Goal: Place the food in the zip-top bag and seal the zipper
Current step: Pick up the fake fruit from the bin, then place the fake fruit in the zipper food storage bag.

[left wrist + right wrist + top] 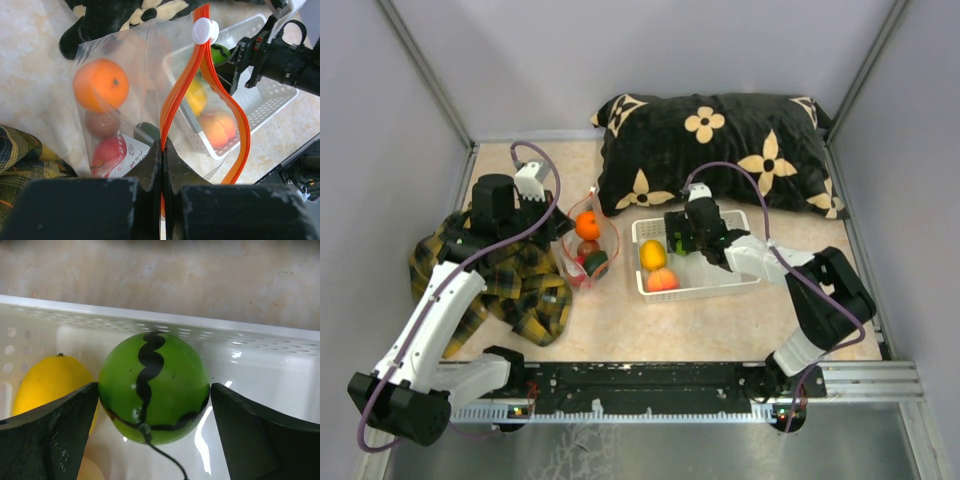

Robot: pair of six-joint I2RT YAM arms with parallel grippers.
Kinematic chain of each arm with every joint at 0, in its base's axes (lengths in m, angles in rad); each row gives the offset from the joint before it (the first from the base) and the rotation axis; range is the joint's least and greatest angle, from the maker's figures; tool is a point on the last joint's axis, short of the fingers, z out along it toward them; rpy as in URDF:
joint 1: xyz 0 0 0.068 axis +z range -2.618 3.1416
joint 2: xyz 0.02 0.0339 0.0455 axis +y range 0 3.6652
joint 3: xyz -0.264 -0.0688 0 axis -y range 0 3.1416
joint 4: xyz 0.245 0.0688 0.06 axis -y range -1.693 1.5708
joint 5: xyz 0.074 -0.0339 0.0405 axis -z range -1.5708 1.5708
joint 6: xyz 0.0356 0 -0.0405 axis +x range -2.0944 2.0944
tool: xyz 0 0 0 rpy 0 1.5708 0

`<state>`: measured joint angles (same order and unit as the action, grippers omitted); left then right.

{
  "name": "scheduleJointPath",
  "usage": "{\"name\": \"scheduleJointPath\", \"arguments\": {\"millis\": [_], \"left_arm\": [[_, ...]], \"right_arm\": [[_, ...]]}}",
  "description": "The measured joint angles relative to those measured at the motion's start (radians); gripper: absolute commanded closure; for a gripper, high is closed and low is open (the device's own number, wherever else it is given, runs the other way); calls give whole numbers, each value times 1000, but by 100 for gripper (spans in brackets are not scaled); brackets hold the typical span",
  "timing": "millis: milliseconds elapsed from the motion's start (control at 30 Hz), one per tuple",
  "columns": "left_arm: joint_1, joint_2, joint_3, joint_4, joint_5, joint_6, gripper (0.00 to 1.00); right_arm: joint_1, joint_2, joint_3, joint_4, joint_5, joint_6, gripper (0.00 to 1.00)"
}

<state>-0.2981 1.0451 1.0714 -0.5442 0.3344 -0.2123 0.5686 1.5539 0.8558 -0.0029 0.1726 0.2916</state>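
Bag [135,65] beside the checked cloth [520,280] already holds four fruits, its mouth gaping. The left gripper [162,150] is clenched on the orange zipper strip [172,100]. The right gripper [154,400] grasps the striped green fruit [170,385] in the basket [720,288]. The yellow fruit [653,254] and the peach fruit [662,280] are left there, and the sealing isn't done.

The top view is taken from afar, above and behind the arm bases, facing down and forward over the table [650,330] to the pillow [720,150]. The left wrist view is taken close behind the left gripper [162,155], closed on the zipper [175,100], and faces across the bag [135,60] toward the basket [270,100] and right arm [285,57]. The right wrist view is set very near, low inside the basket, facing its far wall past the right gripper [154,395], with the striped fruit [165,375] pressed between the fingers. The basket is shared by all three views; the bag by the top and left wrist views.
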Motion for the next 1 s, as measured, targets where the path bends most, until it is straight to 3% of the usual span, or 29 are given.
{"name": "scheduleJointPath", "arguments": {"millis": [567,1000], "left_arm": [[4,7,-5,6,8,0,100],[7,7,-5,6,11,0,100]], "right_arm": [[-9,58,1,61,-11,-11,22],[-3,-213,-31,-34,-10,-46,24]]}}
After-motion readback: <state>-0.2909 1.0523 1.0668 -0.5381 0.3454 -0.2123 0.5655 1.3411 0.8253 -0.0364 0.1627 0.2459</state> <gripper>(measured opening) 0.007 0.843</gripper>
